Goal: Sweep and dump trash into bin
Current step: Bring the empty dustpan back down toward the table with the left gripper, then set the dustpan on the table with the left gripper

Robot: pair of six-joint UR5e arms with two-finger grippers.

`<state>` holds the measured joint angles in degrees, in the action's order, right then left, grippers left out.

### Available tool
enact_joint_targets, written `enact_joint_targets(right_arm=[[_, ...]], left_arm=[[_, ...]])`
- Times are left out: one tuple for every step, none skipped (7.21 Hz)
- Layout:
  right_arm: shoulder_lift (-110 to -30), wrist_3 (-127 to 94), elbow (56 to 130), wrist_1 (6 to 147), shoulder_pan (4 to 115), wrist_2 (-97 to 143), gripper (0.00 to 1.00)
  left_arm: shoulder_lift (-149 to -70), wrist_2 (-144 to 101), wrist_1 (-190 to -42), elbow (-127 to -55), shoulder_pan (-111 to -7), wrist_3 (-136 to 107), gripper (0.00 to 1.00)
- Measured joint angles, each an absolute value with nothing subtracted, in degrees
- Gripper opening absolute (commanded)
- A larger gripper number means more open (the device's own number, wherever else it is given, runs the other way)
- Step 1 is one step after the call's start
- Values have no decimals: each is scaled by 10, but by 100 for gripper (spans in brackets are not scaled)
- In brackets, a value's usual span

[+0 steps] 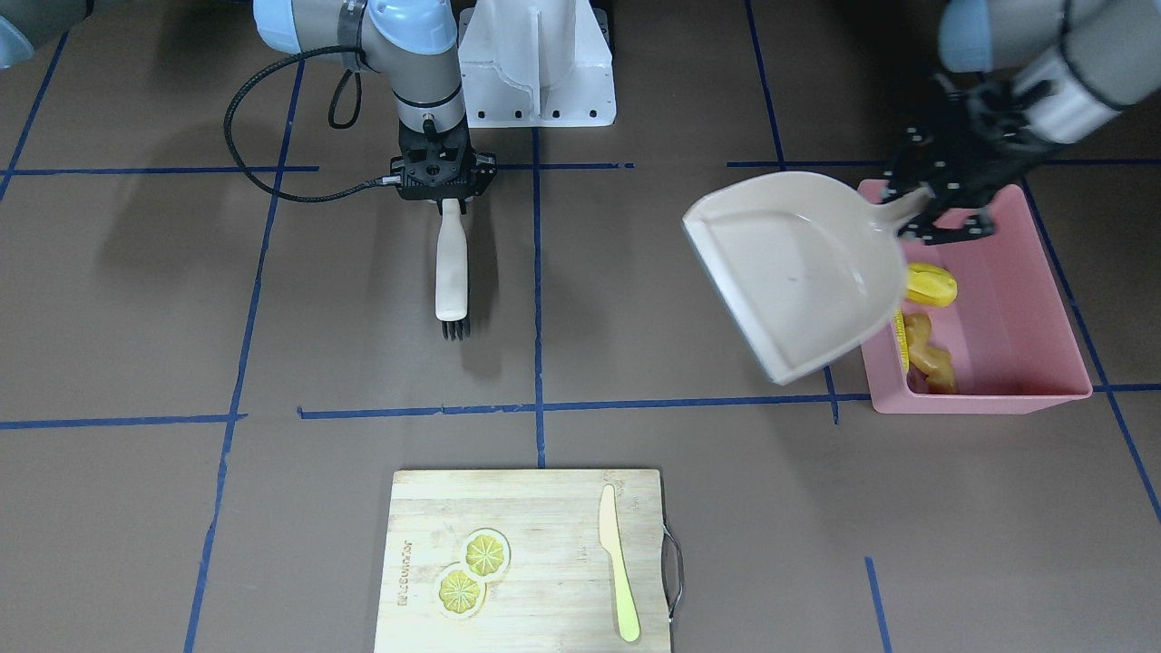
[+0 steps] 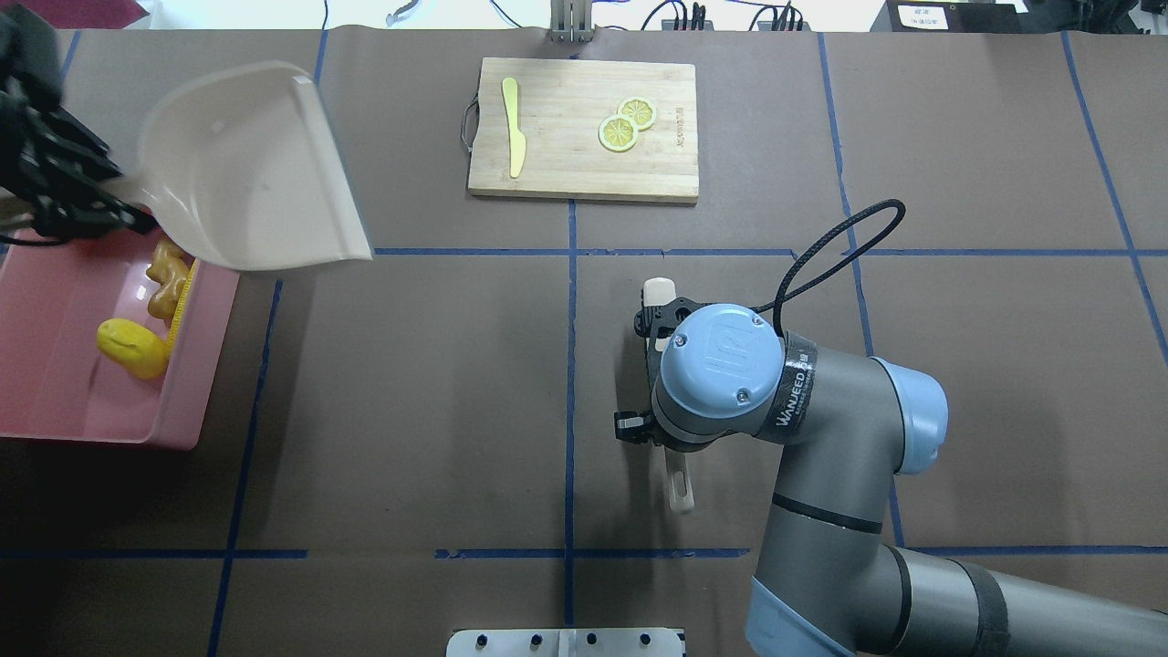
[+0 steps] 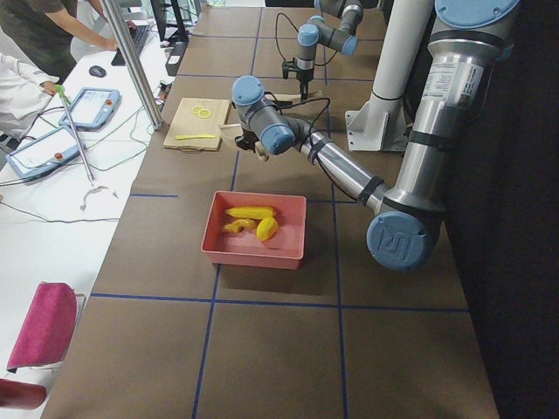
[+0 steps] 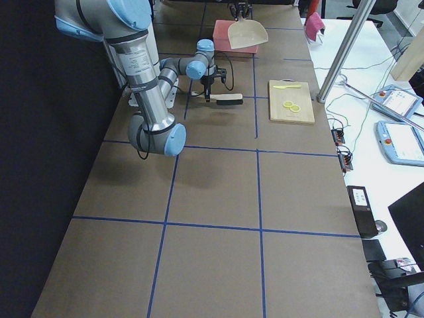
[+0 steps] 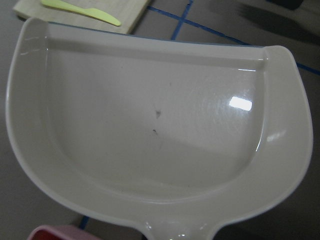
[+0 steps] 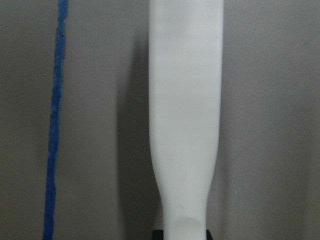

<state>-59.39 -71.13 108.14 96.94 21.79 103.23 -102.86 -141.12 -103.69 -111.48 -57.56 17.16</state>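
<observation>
The pink bin [image 1: 1016, 317] holds the trash: a yellow lump [image 1: 931, 286], a tan ginger root [image 1: 930, 354] and a corn cob [image 3: 251, 212]. My left gripper [image 1: 916, 213] is shut on the handle of a beige dustpan [image 1: 798, 272]. It holds the pan tilted in the air, over the bin's edge and the table beside it. The pan [image 5: 155, 125] is empty in the left wrist view. My right gripper [image 1: 444, 201] is shut on a white brush [image 1: 451, 263] whose bristles [image 1: 455, 328] point away from the robot, low over the table.
A wooden cutting board [image 1: 535, 508] lies at the table edge far from the robot, with two lemon slices [image 1: 474, 570] and a yellow-green knife [image 1: 617, 562] on it. The white arm mount [image 1: 537, 63] stands at the robot's side. Blue tape lines cross the brown table.
</observation>
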Motion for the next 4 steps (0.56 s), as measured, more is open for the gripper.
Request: enact_joint_targets(right_arm=[[-594, -712, 1082, 969, 218, 1033, 0], [-594, -712, 1082, 969, 219, 1033, 0], [-594, -712, 1083, 969, 219, 1033, 0], [-594, -712, 1084, 969, 219, 1033, 0]], left_arm=[[-1039, -1409, -1037, -1112, -535, 173, 2], [-1047, -1404, -1038, -1110, -498, 174, 2], [-1055, -1384, -1041, -1108, -464, 174, 2], [-1061, -1351, -1050, -1104, -430, 174, 2]])
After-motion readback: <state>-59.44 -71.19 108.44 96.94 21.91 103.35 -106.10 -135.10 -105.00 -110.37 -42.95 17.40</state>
